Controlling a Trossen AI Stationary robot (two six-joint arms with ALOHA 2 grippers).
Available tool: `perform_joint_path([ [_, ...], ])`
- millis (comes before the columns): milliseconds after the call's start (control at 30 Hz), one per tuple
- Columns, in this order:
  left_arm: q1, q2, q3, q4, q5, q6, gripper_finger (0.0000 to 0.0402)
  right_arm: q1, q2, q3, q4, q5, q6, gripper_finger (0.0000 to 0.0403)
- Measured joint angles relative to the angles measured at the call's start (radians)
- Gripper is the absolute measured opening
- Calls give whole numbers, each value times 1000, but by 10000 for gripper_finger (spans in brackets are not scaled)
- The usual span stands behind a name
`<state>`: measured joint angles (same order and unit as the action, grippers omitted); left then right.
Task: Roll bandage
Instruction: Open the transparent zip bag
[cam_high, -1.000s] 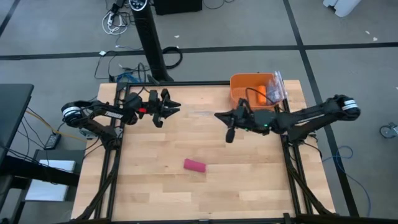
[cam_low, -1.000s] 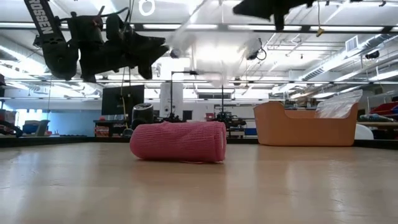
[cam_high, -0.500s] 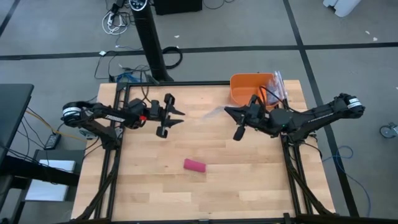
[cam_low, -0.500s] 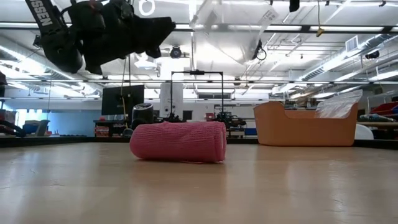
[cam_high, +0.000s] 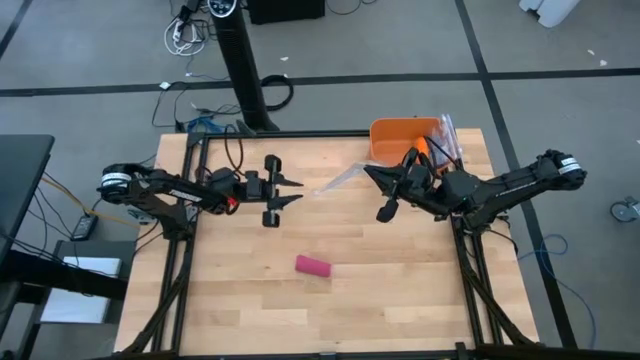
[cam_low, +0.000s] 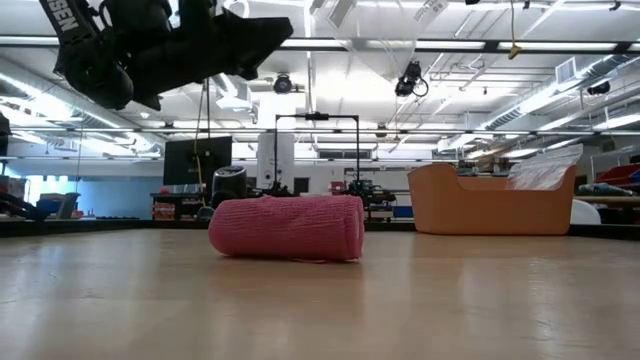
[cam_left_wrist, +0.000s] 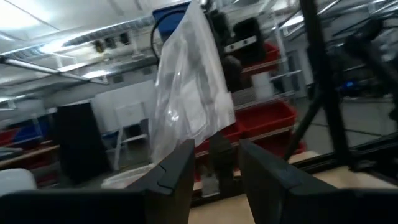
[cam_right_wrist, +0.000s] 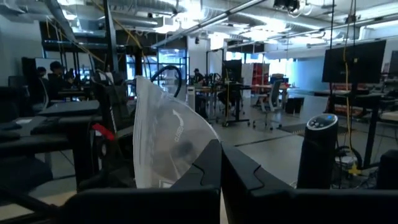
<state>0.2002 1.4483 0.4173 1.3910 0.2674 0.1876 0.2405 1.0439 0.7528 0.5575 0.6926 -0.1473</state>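
The bandage (cam_high: 312, 266) is a short pink roll lying on its side on the wooden table, near the middle; the low view shows the roll (cam_low: 288, 228) end to end. My right gripper (cam_high: 368, 172) hangs above the table's far right part, shut on a clear plastic bag (cam_high: 338, 180). My left gripper (cam_high: 292, 192) stands open above the table's far left part. It points at the bag (cam_left_wrist: 189, 81) and touches nothing. Both grippers are well clear of the bandage. My right gripper pinches the clear plastic bag by an edge (cam_right_wrist: 205, 155) between its two shut fingers. The fingers run about level, pointing toward the table's left. The bag sticks out beyond the fingertips toward my left gripper, lifted clear of the table.
An orange bin (cam_high: 400, 140) stands at the table's far right corner, with more clear plastic at its right rim; it also shows in the low view (cam_low: 490, 200). Bare tabletop (cam_high: 250, 300) lies around the bandage.
My right gripper has risen and drawn back toward the orange bin, carrying the bag up with it. My left gripper has swung toward the table's middle and near edge and rolled about its own axis, staying open. The bandage has not moved.
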Motion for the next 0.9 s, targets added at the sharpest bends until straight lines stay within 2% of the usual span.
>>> perform_joint_path([
  [167, -33, 1, 64, -100, -93, 72, 132, 0, 0, 0, 28, 0, -22, 0],
  [367, -50, 1, 160, -228, -101, 74, 132, 0, 0, 0, 46, 0, -39, 0],
  [733, -64, 7, 210, -273, -127, 126, 132, 0, 0, 0, 52, -1, -41, 0],
  [900, -64, 7, 210, -276, -187, 127, 127, 0, 0, 0, 58, -2, -41, 0],
])
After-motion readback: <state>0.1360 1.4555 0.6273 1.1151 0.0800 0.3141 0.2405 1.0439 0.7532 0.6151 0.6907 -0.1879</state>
